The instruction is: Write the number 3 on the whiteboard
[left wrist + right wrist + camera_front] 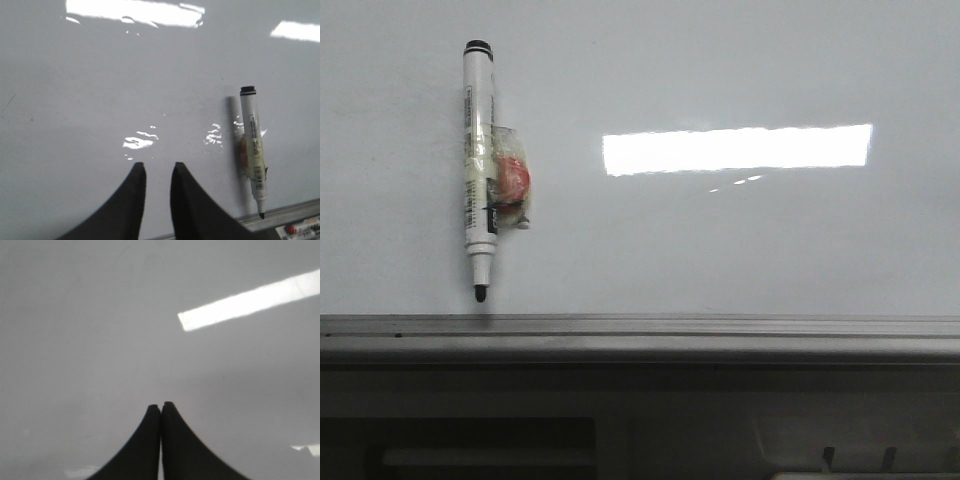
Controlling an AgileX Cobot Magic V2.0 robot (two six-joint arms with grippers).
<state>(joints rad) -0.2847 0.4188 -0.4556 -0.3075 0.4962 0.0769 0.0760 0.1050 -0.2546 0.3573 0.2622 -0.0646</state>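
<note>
The whiteboard (720,240) is a glossy pale grey board with a bright rectangular light reflection and a grey metal edge rail (640,335). No number 3 shows on it. A white marker pen (479,170) with a black tip lies on the board at the left, tip toward the rail, with a red and clear tag taped to it. It also shows in the left wrist view (253,150). My left gripper (157,167) is open and empty over the board, to the side of the pen. My right gripper (160,405) is shut and empty over bare board (100,340).
Below the rail in the front view is the dark front of the robot's base (520,440). A red-capped object (290,230) lies beyond the rail in the left wrist view.
</note>
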